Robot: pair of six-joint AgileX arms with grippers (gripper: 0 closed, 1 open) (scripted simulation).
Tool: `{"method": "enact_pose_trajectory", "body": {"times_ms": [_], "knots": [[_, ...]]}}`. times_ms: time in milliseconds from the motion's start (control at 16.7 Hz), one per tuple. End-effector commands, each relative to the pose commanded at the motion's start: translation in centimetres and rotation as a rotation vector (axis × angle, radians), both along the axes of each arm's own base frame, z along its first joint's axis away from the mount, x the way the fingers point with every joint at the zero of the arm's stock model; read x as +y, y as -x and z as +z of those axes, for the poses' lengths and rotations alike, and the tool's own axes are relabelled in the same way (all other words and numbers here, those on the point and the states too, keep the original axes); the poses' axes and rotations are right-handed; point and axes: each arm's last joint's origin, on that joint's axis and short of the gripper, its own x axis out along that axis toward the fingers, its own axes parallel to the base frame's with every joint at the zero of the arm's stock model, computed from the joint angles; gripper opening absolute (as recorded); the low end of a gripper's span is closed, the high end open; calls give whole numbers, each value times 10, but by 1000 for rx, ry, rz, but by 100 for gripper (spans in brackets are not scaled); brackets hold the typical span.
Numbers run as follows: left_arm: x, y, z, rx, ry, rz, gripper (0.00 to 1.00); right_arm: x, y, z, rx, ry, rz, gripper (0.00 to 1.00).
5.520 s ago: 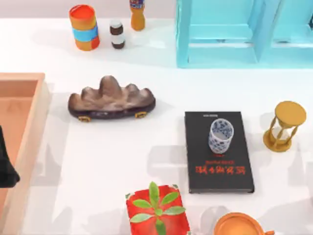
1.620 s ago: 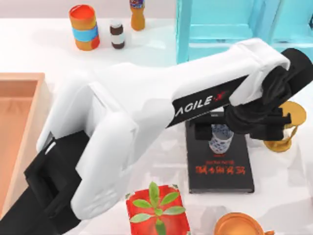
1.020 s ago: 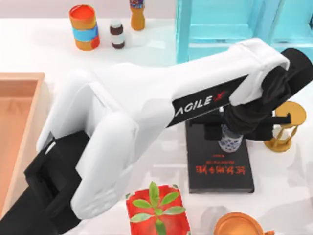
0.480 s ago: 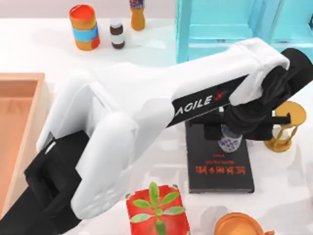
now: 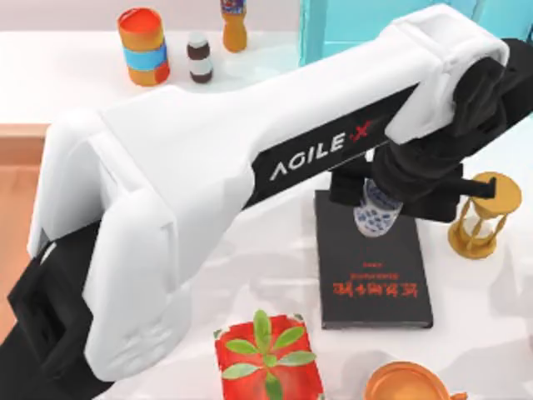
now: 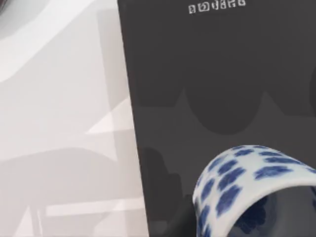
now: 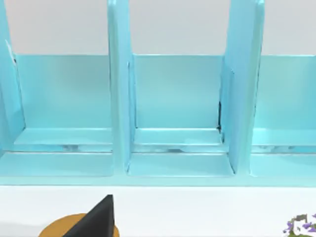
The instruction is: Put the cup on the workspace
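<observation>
I'm holding the cup (image 5: 376,213) pinched in my left gripper (image 5: 391,193), hanging above the black book (image 5: 372,283).

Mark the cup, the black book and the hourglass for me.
cup (image 5: 376,218), top view, patterned side wall.
black book (image 5: 375,279), top view, cover above the red lettering.
hourglass (image 5: 495,192), top view, round top cap.

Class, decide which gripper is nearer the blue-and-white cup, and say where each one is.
Left. The left gripper is closed around the cup above the black book. The right gripper faces the turquoise shelf, away from the cup.
</observation>
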Motion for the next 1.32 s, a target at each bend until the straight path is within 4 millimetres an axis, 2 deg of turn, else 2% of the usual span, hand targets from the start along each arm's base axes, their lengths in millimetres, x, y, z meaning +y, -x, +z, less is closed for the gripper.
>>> {"method": "enact_pose_trajectory", "body": {"times_ms": [240, 660, 960, 1140, 1320], "knots": [[1, -7, 8, -62, -8, 14, 0, 0, 0, 0, 0, 0, 0, 100], [-18, -14, -15, 29, 101, 122, 0, 0, 0, 0, 0, 0, 0, 100], [-18, -13, -17, 33, 98, 121, 0, 0, 0, 0, 0, 0, 0, 100], [-12, -18, -14, 30, 103, 123, 0, 0, 0, 0, 0, 0, 0, 100], [7, -23, -1, 23, 114, 124, 0, 0, 0, 0, 0, 0, 0, 100]]}}
